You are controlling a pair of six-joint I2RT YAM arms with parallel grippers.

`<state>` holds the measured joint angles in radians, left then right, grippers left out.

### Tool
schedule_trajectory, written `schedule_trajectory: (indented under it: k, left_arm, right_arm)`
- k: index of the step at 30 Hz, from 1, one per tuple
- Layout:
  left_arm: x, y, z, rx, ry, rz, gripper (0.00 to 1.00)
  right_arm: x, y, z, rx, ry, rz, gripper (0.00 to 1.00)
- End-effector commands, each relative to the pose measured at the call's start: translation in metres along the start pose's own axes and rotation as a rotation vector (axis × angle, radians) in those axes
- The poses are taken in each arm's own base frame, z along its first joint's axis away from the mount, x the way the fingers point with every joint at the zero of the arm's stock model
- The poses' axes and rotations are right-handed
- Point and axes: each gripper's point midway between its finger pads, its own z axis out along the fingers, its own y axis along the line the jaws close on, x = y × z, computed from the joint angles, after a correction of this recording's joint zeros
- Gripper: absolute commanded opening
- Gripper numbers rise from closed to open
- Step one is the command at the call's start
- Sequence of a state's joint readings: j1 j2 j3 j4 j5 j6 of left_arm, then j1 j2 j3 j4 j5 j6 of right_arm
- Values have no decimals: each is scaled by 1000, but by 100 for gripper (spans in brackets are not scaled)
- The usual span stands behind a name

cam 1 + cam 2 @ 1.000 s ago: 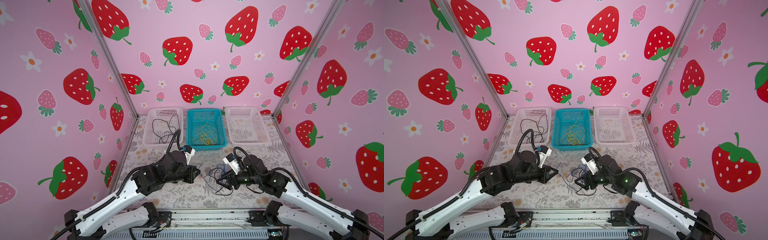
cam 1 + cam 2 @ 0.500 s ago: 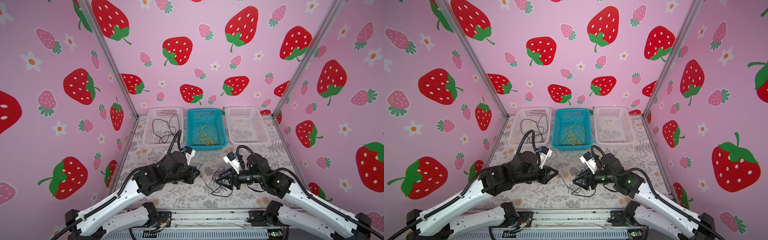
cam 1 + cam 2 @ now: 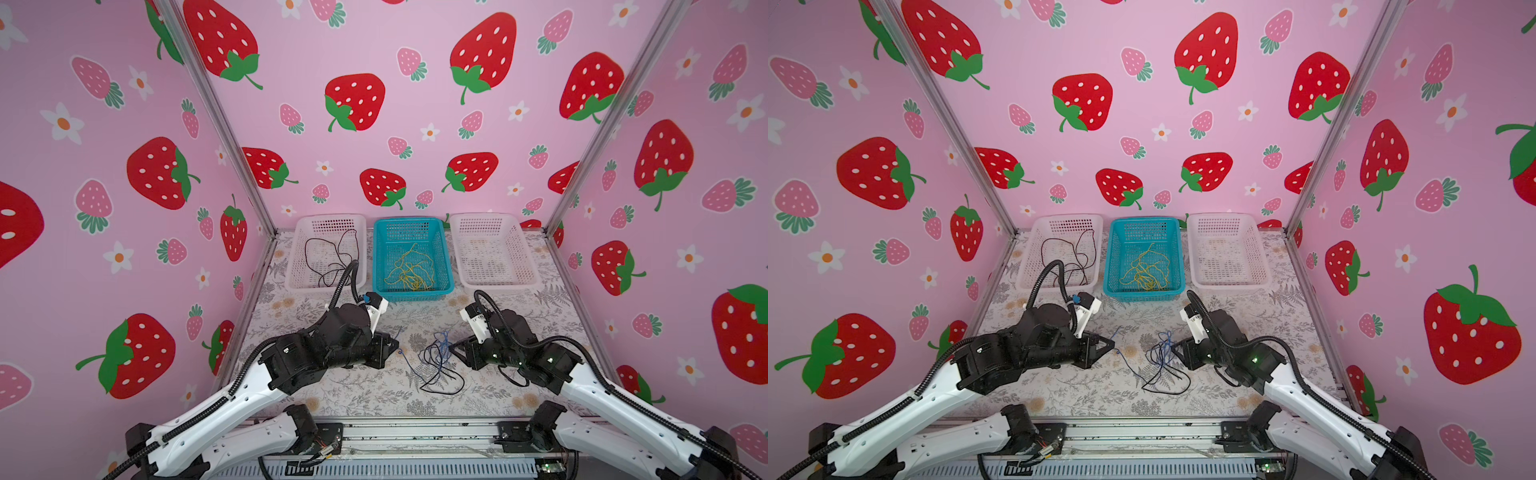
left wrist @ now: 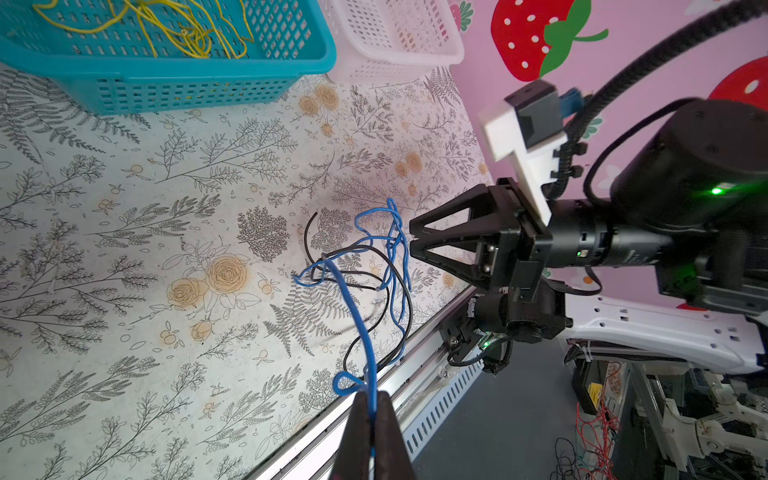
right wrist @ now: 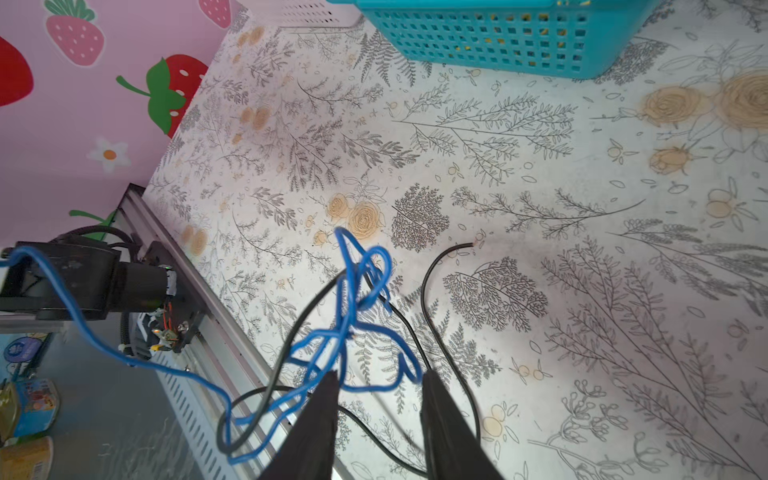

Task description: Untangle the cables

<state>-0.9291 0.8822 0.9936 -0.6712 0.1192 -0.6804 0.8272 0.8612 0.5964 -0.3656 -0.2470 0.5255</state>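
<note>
Over the desk (image 3: 357, 395), the blue cable (image 4: 353, 309) ran from the clenched left gripper (image 4: 372, 399) down to the tangle in front of the parted right gripper (image 5: 379, 374) directly opposite.

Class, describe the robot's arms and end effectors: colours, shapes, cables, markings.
The left arm and right arm have white shells near the base and black joint housings further out. A black corrugated hose loops over each wrist beside a white camera bracket. The left end effector and right end effector are black, with tapering open-frame triangular fingers.
</note>
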Motion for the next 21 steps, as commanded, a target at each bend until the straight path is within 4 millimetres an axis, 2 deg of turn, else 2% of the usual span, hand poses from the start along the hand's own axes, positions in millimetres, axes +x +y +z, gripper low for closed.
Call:
schedule_trajectory:
  k: [1, 4, 10, 13, 18, 21]
  left_arm:
    - [-5, 1, -5, -7, -33, 12, 0]
    - [-6, 1, -6, -4, -41, 11, 0]
    - [-8, -2, -7, 14, -58, 9, 0]
    - [-8, -3, -6, 22, -57, 4, 0]
    - [-10, -7, -6, 50, -76, -1, 0]
    - [-14, -9, -12, 58, -99, 3, 0]
  right_arm:
    - [-1, -7, 2, 17, -21, 3, 28]
    - [-5, -11, 8, 26, -44, 12, 26]
    - [-13, 3, 17, -72, -89, 7, 36]
    - [-21, 8, 16, -113, -148, 24, 38]
    - [-26, 5, 20, -131, -217, 64, 30]
    - [-30, 0, 21, -97, -232, 66, 21]
